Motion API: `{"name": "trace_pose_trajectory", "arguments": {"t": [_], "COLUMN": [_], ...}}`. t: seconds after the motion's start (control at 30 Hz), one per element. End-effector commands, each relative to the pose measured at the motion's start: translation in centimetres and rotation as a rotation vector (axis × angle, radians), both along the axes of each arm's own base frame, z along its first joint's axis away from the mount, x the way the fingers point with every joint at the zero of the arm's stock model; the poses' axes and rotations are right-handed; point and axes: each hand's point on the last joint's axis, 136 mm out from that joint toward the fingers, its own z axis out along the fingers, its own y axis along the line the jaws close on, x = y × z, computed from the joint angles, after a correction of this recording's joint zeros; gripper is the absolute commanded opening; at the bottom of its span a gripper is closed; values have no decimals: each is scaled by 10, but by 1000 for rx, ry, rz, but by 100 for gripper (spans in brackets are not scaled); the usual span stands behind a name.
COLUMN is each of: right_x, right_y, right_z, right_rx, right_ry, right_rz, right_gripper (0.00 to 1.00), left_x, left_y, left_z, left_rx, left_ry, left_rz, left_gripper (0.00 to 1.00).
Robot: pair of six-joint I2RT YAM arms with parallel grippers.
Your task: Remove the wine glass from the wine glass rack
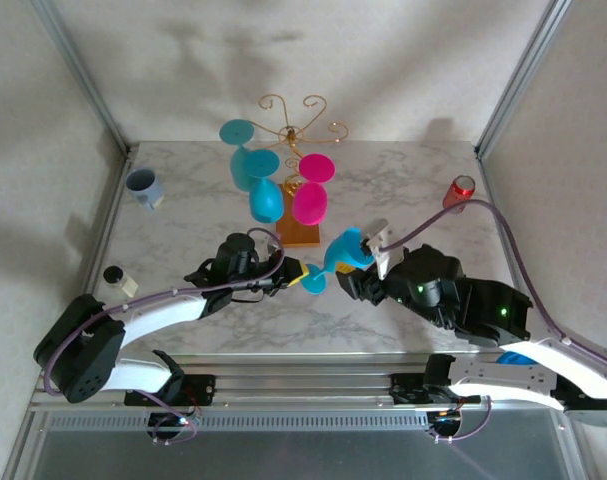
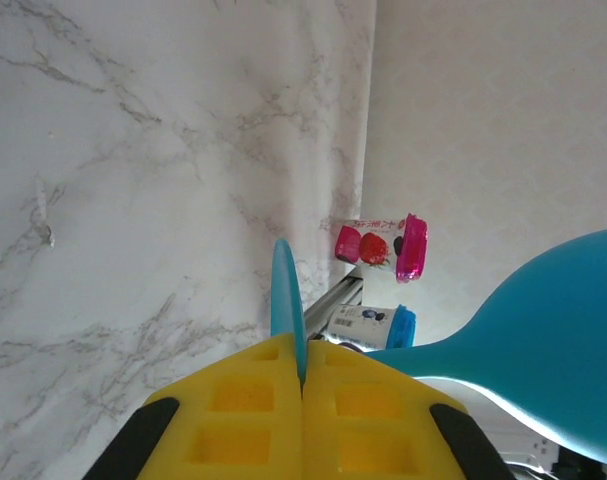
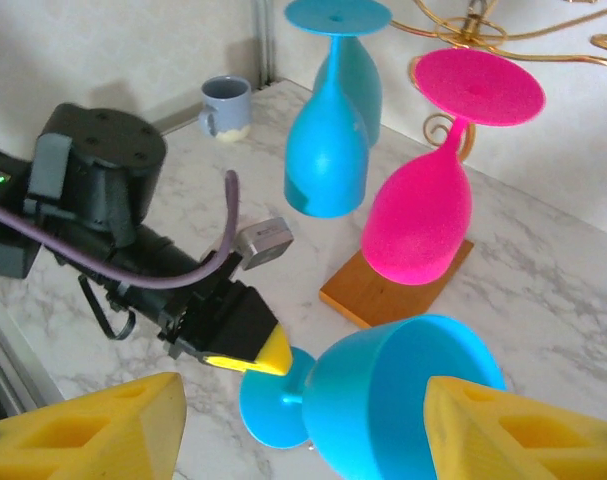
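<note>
Just in front of the wine glass rack (image 1: pixel 295 128), above the middle of the desk (image 1: pixel 433 200), a blue wine glass (image 1: pixel 345 250) lies on its side in the air between the two arms. It is clear of the gold wire scrolls. Its long axis runs left to right, with the foot (image 2: pixel 286 300) toward the left arm and the bowl (image 3: pixel 403 400) toward the right.

The left end effector (image 1: pixel 301 274) is clamped tight on the thin edge of the foot. The right end effector (image 3: pixel 303 395) stands wide open, one yellow finger on each side of the bowl, gripping nothing. The glass therefore seems to hang from the left arm alone, and any next move likely depends on that pinch.

Two more blue glasses (image 1: pixel 255 165) and one pink glass (image 1: pixel 311 195) hang upside down on the rack, over its orange-brown base (image 1: pixel 301 232). The desk is white marble with grey veins. A mug (image 1: pixel 145 187) sits far left and a red can (image 1: pixel 461 190) far right. Pale walls and metal corner posts enclose it.
</note>
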Motion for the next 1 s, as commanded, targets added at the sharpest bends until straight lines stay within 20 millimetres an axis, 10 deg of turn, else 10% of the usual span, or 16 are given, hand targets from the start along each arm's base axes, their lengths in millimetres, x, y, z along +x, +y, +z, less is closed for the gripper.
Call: {"name": "trace_pose_trajectory", "arguments": {"t": [0.0,0.67,0.97], "right_x": [-5,14,17], "right_y": [3,39,39], "right_z": [-13,-51,-57], "right_rx": [8,-11,-23], "right_ry": [161,452,462], "right_rz": [32,116,99], "right_gripper": [64,46,20], "left_x": [1,-5,-3], "left_y": [-1,12,15], "left_z": [11,17,15], "left_rx": [-30,-139,-132], "left_ry": [-108,-150,-143], "left_rz": [-19,-7,0], "left_gripper": [0,0,0]}}
